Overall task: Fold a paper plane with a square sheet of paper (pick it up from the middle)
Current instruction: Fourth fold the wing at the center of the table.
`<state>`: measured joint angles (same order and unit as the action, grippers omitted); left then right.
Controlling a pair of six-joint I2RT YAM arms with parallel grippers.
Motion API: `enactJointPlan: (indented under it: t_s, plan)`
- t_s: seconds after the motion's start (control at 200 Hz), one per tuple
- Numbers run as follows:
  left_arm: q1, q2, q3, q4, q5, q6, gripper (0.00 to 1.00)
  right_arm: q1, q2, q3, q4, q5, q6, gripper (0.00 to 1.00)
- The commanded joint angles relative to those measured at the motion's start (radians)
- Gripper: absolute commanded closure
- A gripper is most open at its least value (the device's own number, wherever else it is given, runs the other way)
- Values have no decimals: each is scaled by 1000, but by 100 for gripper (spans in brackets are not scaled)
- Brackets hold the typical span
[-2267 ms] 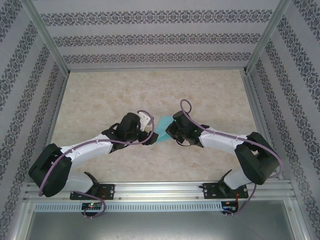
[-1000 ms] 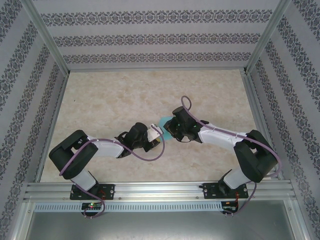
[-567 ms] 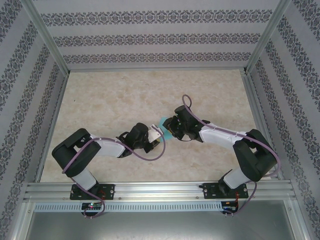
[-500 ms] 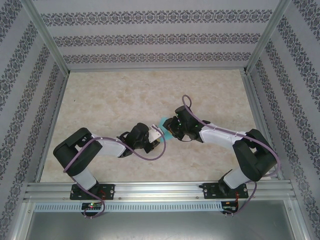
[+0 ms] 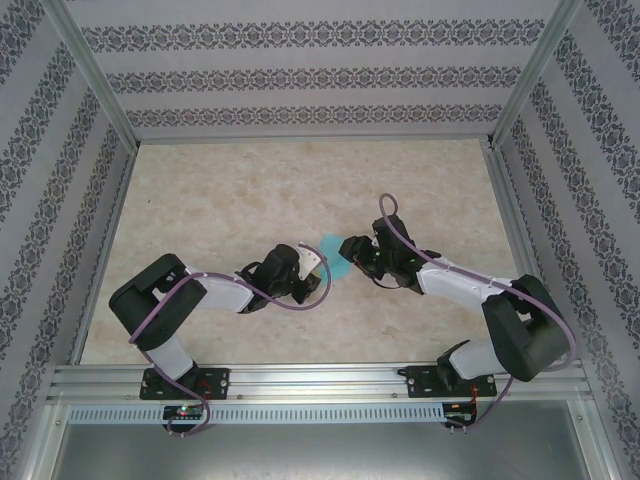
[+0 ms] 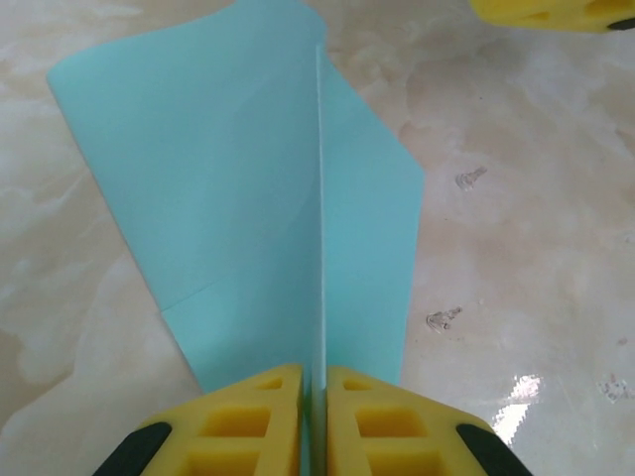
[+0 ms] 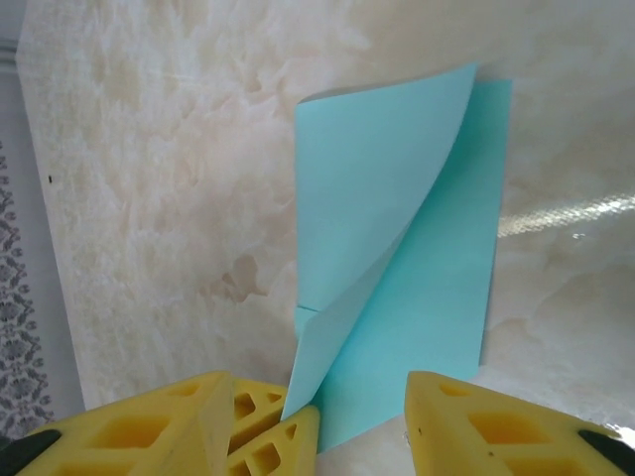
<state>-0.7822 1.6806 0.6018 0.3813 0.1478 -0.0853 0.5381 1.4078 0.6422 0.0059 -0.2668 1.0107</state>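
The square sheet of paper [image 6: 238, 178] is teal and partly folded. It lies on the marble table with one flap standing up as a thin ridge. My left gripper [image 6: 316, 397] is shut on the near end of that ridge, its yellow pads pressed flat against it. From the right wrist, the same sheet [image 7: 437, 258] shows one flap curling up toward the left gripper's fingertips [image 7: 268, 446]. My right gripper [image 7: 319, 387] stands open astride that corner, touching nothing. From above, the sheet [image 5: 333, 248] sits between the left gripper [image 5: 318, 262] and the right gripper [image 5: 352, 250]. A finished paper plane is out of view.
The marble table [image 5: 250, 190] stretches away behind the arms. Patterned walls and aluminium posts [image 5: 95, 80] close in three sides. A metal rail [image 5: 320, 385] runs along the near edge. Purple cables loop off both wrists.
The left gripper has closed on the paper's raised ridge. The right gripper has opened, let go and drawn back to the right. The sheet now shows more between them.
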Motion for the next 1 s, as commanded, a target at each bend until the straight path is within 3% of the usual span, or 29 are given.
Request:
enactJointPlan:
  t_s: [0.0,0.165,0.624,0.994]
  plan:
    - [-9,7,3,24,-7,-137,87,-2,9,-2,43,-43,-102,52]
    - [-3,5,-9,52,-5,-211,87,21,86,34,55,-81,-111,61]
    - [0,36,-7,67,-2,-289,86,34,229,87,97,-90,-57,68]
    - [1,44,1,55,-15,-329,86,33,200,54,134,-70,-41,70]
